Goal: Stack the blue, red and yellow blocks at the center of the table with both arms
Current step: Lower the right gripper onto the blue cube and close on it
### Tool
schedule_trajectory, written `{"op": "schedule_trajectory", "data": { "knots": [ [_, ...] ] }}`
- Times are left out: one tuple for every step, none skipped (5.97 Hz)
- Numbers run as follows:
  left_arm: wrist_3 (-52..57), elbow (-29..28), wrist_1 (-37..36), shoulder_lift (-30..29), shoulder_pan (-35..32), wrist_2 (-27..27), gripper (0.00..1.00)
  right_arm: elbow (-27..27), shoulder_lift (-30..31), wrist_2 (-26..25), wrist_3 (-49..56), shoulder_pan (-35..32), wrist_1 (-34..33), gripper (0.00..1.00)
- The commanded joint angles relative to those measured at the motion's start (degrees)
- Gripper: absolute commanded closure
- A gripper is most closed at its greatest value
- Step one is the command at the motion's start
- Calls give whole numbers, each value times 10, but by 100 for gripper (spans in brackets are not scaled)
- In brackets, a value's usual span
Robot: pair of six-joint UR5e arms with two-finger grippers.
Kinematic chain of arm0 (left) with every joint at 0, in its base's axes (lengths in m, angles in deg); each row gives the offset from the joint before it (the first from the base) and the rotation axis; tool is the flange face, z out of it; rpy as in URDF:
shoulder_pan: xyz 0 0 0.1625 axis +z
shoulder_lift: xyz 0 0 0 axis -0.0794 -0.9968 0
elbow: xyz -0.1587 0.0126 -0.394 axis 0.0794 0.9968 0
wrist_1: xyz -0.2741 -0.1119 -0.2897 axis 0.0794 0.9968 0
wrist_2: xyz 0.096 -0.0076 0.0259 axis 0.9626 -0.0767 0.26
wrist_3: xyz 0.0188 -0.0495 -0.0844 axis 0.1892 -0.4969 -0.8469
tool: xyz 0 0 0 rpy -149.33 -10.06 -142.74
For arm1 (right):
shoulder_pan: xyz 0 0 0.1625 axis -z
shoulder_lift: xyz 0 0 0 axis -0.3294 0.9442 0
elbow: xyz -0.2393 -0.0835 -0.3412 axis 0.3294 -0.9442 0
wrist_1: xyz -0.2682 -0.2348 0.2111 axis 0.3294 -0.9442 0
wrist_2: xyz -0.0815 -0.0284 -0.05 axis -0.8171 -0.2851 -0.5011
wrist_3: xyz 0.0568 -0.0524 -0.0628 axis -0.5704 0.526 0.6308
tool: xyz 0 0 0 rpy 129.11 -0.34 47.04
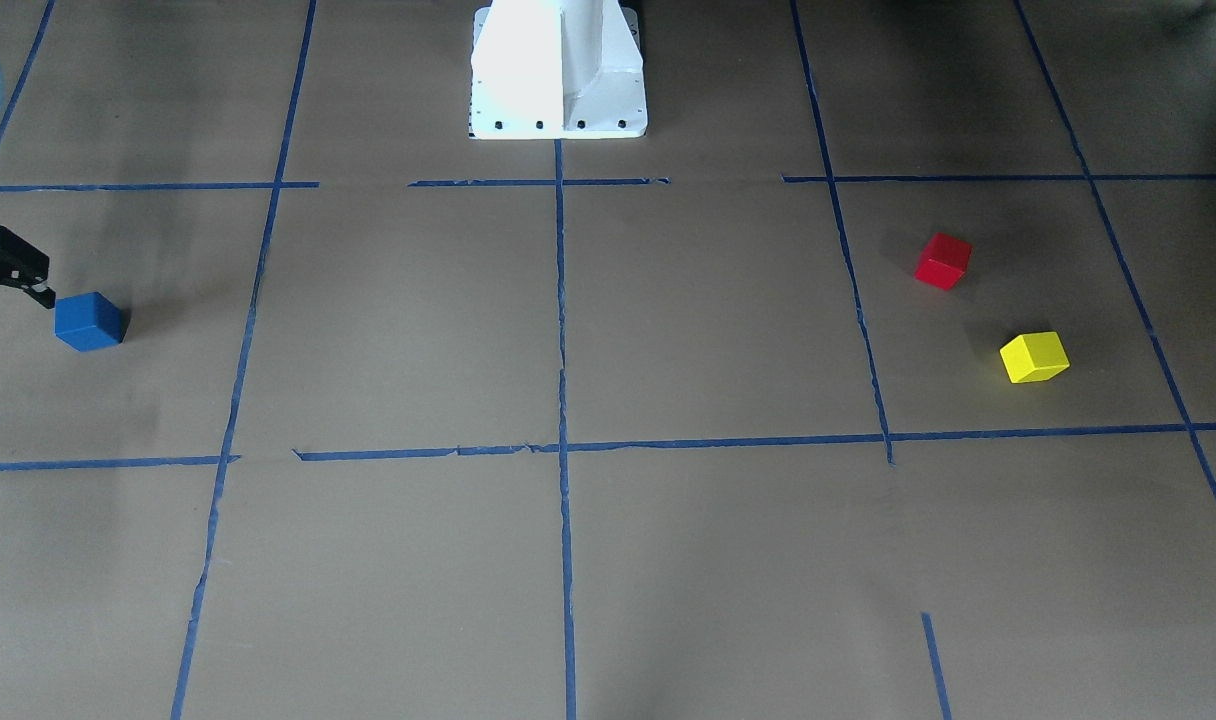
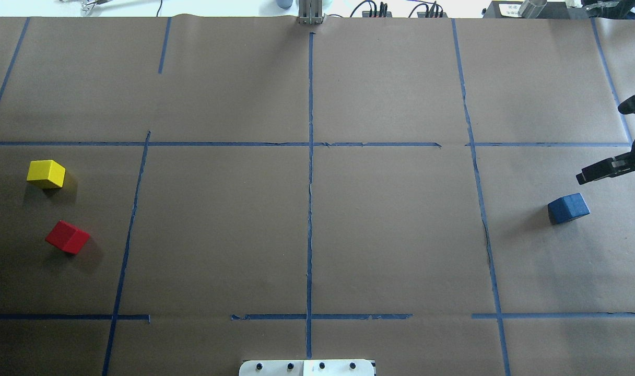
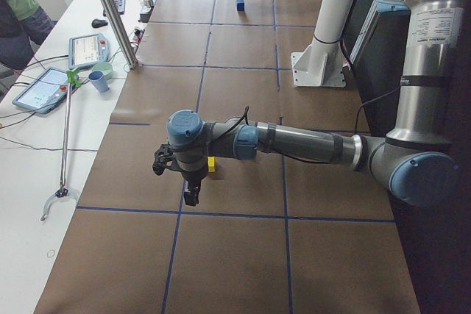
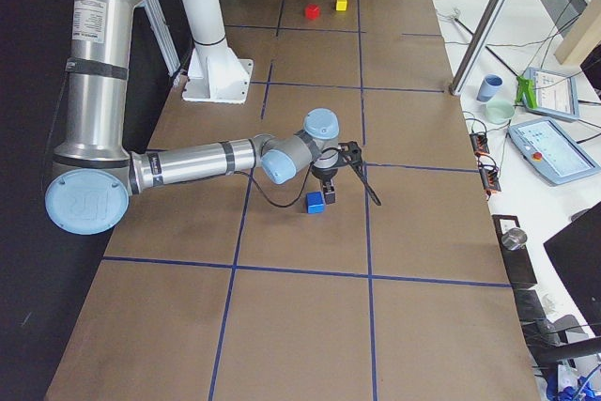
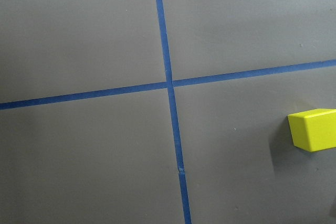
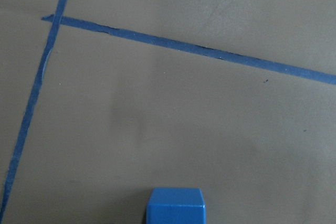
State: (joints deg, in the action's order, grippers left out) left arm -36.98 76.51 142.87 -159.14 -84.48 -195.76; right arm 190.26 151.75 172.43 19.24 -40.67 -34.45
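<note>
The blue block sits on the table's right side; it also shows in the front view and at the bottom edge of the right wrist view. My right gripper hangs just beyond it, at the view's right edge, with its fingers spread wide and empty. The yellow block and the red block sit apart on the left side. My left gripper shows only in the exterior left view, beside the yellow block; I cannot tell if it is open. The left wrist view shows the yellow block at its right edge.
Blue tape lines divide the brown paper into squares. The white robot base stands at the table's near middle edge. Along the operators' side lie tablets, a cup and a metal post.
</note>
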Motion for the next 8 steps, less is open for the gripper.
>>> {"op": "schedule_trajectory", "data": {
  "knots": [
    [0, 1, -1, -1, 0, -1, 0, -27, 10, -13, -20, 33, 32, 0],
    [0, 1, 0, -1, 0, -1, 0, -36, 5, -19, -20, 50, 31, 0],
    [0, 1, 0, -1, -1, 0, 0, -45, 4, -20, -20, 58, 31, 0],
    [0, 1, -1, -1, -1, 0, 0, -52, 0, -21, -21, 62, 31, 0],
    [0, 1, 0, -1, 0, -1, 0, -65, -11, -21, -20, 62, 31, 0],
    [0, 1, 0, -1, -1, -1, 0, -78, -25, -21, -20, 65, 31, 0],
    [0, 1, 0, -1, -1, 0, 0, -79, -27, -21, -19, 67, 31, 1],
    [-1, 1, 0, -1, 0, 0, 0, -80, -31, -21, -19, 69, 30, 57]
  ]
}}
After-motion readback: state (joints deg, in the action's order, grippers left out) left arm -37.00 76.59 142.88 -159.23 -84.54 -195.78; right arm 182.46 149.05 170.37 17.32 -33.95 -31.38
